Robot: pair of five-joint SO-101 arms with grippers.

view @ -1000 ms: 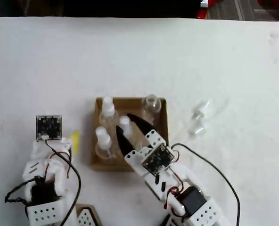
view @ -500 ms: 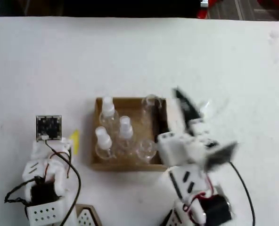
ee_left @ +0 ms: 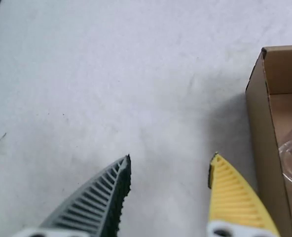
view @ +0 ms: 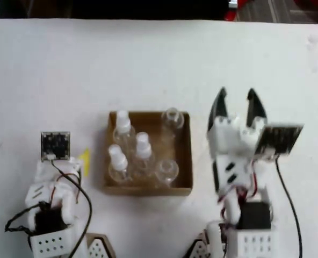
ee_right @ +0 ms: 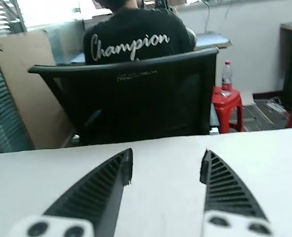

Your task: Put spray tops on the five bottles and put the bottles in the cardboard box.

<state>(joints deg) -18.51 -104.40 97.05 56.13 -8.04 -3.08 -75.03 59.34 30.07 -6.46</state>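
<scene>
Spread and empty right of the cardboard box (view: pixel 189 161), the right tool (view: pixel 235 105) should seat each spray top squarely on an uncapped bottle (view: pixel 172 116).

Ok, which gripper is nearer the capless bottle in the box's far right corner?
Right. The right gripper is outside the cardboard box's right wall, close to that bottle's corner. The left gripper is outside the left wall, across the box from it.

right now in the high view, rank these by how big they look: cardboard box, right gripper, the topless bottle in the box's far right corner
1. cardboard box
2. right gripper, which may look larger because it is nearer the camera
3. bottle, clearly the smallest
</scene>
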